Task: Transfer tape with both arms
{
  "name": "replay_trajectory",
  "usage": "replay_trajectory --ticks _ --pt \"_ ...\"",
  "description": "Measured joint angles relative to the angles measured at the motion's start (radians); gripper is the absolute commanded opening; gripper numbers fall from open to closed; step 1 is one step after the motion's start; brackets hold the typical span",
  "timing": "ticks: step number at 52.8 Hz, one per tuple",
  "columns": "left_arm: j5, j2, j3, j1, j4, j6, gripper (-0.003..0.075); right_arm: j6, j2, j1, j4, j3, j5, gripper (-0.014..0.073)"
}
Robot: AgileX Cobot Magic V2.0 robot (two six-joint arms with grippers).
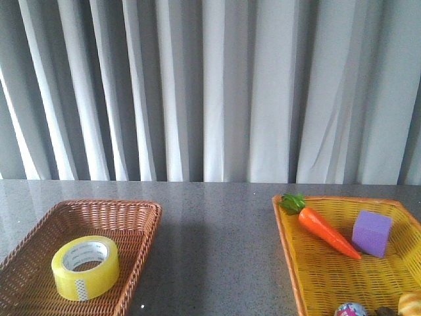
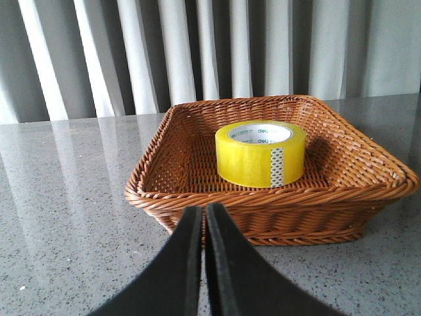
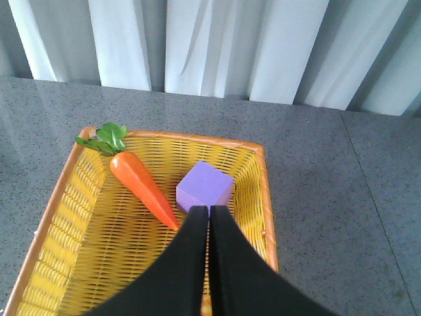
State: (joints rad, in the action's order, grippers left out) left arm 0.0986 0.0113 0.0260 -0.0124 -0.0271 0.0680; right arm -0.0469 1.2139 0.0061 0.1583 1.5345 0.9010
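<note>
The tape (image 1: 85,266), a wide yellow roll with a white printed core, lies flat in the brown wicker basket (image 1: 138,227) at the front left. It also shows in the left wrist view (image 2: 260,153), inside that basket (image 2: 197,194). My left gripper (image 2: 204,214) is shut and empty, just short of the basket's near wall. My right gripper (image 3: 209,214) is shut and empty, above the yellow basket (image 3: 66,191), its tips in line with the purple cube (image 3: 204,186). Neither arm shows in the front view.
The yellow basket (image 1: 286,227) at the front right holds a toy carrot (image 1: 325,230), the purple cube (image 1: 371,232) and small items at its near edge (image 1: 350,309). The carrot also shows in the right wrist view (image 3: 141,184). Grey curtains hang behind the grey speckled table (image 1: 217,250).
</note>
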Motion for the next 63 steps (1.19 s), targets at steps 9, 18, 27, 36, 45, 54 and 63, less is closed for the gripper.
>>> replay_trajectory --ticks 9,18,27,36,45,54,63 --pt "0.000 0.000 0.000 0.000 0.000 0.000 -0.0006 0.000 0.000 0.000 0.000 0.000 0.000 -0.0008" --pt "0.000 0.000 0.000 0.000 0.000 0.000 -0.0006 0.000 0.000 0.000 -0.002 0.000 0.000 -0.0008" --pt "0.000 0.000 0.000 0.000 0.000 0.000 -0.0006 0.000 -0.071 0.000 -0.032 -0.056 -0.010 -0.0008" --pt "0.000 0.000 0.000 0.000 0.000 0.000 -0.0006 0.000 -0.348 0.000 -0.077 -0.391 -0.132 -0.0008" --pt "0.000 0.000 0.000 0.000 0.000 0.000 -0.0006 0.000 -0.708 0.000 -0.095 -0.841 -0.480 -0.0008" --pt "0.000 0.000 0.000 0.000 0.000 0.000 -0.0006 0.000 -1.011 0.000 -0.098 -1.252 -0.777 -0.0008" --pt "0.000 0.000 0.000 0.000 0.000 0.000 -0.0006 -0.004 -1.200 0.000 -0.151 -1.531 -0.901 -0.0008"
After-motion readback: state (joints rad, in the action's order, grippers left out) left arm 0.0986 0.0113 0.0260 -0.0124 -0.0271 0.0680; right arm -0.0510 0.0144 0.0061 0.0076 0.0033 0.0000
